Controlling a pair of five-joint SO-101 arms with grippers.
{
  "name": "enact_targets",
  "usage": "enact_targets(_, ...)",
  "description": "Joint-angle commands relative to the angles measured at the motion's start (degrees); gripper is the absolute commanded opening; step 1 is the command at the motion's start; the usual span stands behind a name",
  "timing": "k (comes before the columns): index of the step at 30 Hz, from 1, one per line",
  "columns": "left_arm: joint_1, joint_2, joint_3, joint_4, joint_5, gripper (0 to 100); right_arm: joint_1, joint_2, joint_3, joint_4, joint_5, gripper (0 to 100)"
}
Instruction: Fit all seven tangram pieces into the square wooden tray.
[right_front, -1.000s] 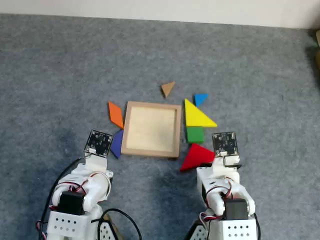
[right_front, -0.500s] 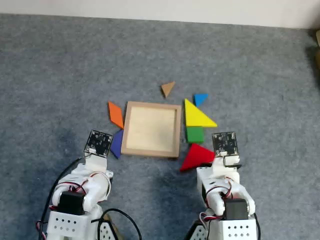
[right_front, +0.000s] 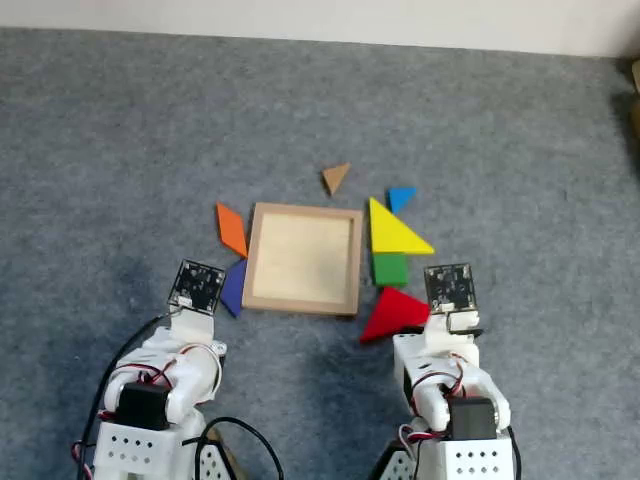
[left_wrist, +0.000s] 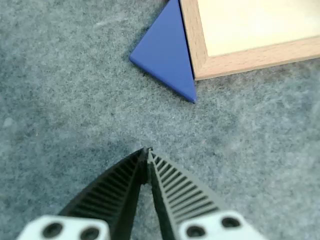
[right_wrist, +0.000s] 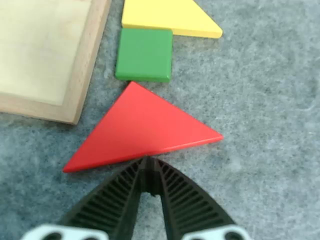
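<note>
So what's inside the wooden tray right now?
Just bare pale wood. From above, the whole floor of the wooden tray shows, with no pieces in it. The red triangle, green square and orange piece lie outside on the carpet. Whatever is underneath the tray is hidden.

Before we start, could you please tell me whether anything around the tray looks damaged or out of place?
Nothing stands out. The wooden tray lies flat and empty; beside it the red triangle, green square, yellow triangle and dark blue triangle lie flat on the carpet.
</note>
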Motion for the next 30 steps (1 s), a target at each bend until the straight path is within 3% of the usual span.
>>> enact_targets(1, -0.5, -1.9, 1.1, 0.3, -0.4, 1, -0.7, -0.3, 6.2, 0.4, 0.4, 0.5)
enact_targets(7, -0.5, -1.9, 1.1, 0.3, -0.4, 1, 0.0, -0.7, 6.2, 4.5, 0.5, 0.5)
enact_targets(11, -0.5, -1.9, 1.1, 0.3, -0.4, 1, 6.2, -0.7, 5.6, 3.8, 0.5, 0.5)
enact_targets(18, -0.5, -1.9, 1.1, 0.3, -0.4, 1, 10.4, -0.1, -6.9, 0.8, 0.1, 0.4)
enact_targets(22, -0.5, -1.9, 1.1, 0.3, -0.4, 1, 10.1, 0.9, -13.7, 0.9, -5.3, 0.4)
enact_targets(30, -0.5, -1.9, 1.1, 0.3, -0.4, 1, 5.2, 26.9, -33.6, 3.1, -14.9, 0.7)
